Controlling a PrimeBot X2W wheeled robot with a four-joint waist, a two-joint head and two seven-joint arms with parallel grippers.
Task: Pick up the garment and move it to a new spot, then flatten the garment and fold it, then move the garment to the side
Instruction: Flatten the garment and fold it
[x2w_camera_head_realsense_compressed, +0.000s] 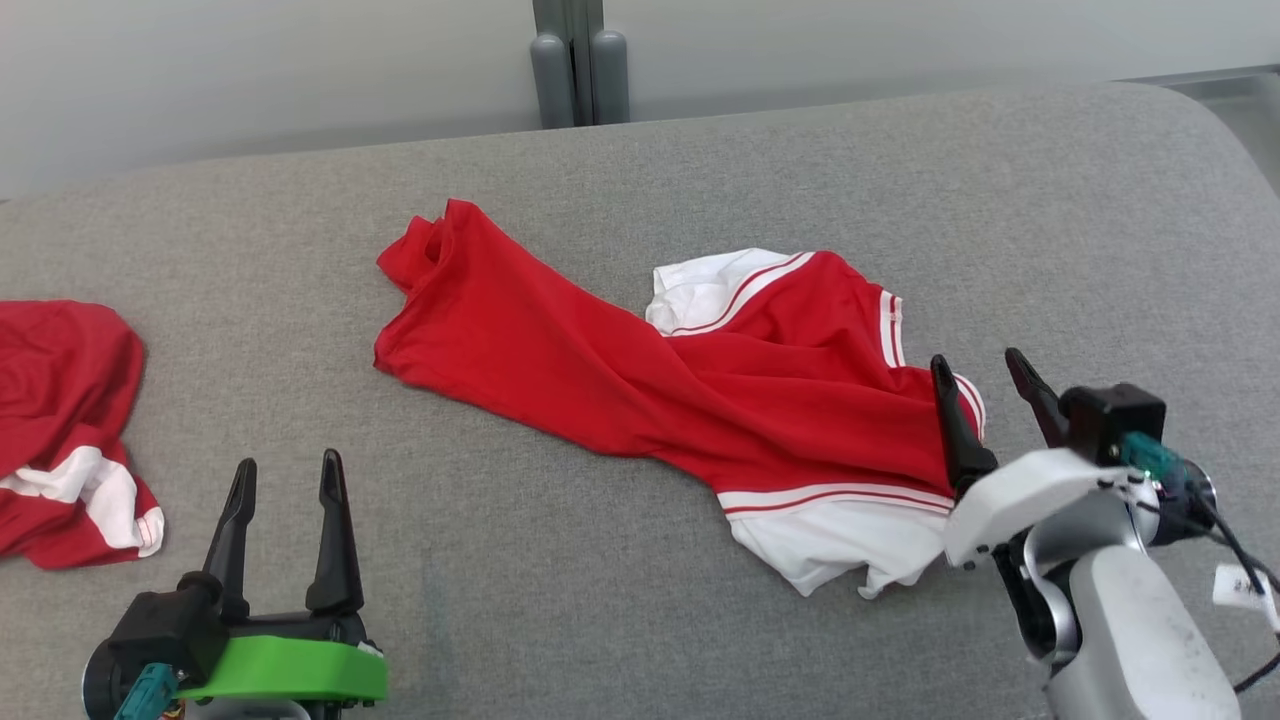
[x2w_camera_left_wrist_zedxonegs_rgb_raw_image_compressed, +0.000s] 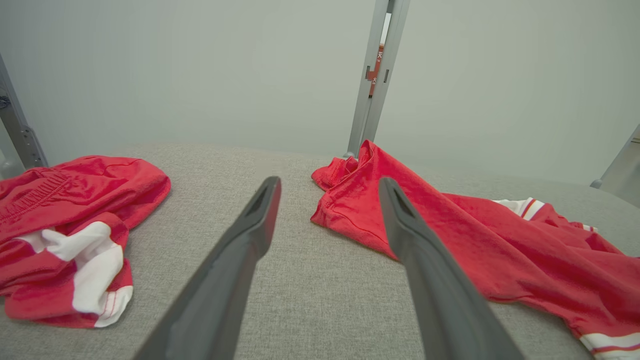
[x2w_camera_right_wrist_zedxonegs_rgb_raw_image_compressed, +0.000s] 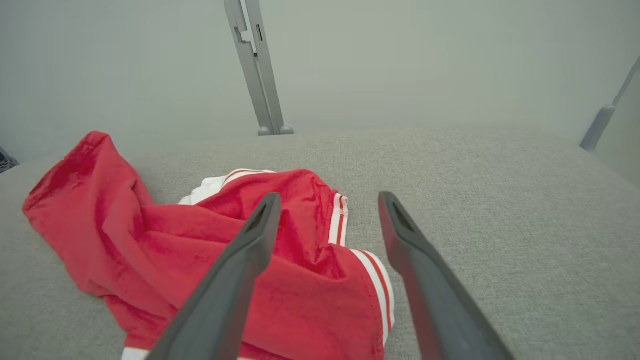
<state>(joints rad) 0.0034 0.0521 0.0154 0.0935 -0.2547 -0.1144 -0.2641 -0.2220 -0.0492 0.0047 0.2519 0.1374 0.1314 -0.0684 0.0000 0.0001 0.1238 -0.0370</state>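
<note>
Head view: red jersey (x2w_camera_head_realsense_compressed: 700, 400) with white striped trim, rumpled, centre-right on grey padded tabletop (x2w_camera_head_realsense_compressed: 900, 180). Right pincer (x2w_camera_head_realsense_compressed: 975, 357) wide, empty, at its right edge. Left pincer (x2w_camera_head_realsense_compressed: 288, 460) wide, empty, apart. Second red-white garment (x2w_camera_head_realsense_compressed: 60, 420) far left.

Left gripper (x2w_camera_head_realsense_compressed: 288, 462) sits low on my left, fingers upright, spread wide. Right gripper (x2w_camera_head_realsense_compressed: 976, 360) on my right, jaws apart, tilted left; pale forearm (x2w_camera_head_realsense_compressed: 1130, 620) below it.
</note>
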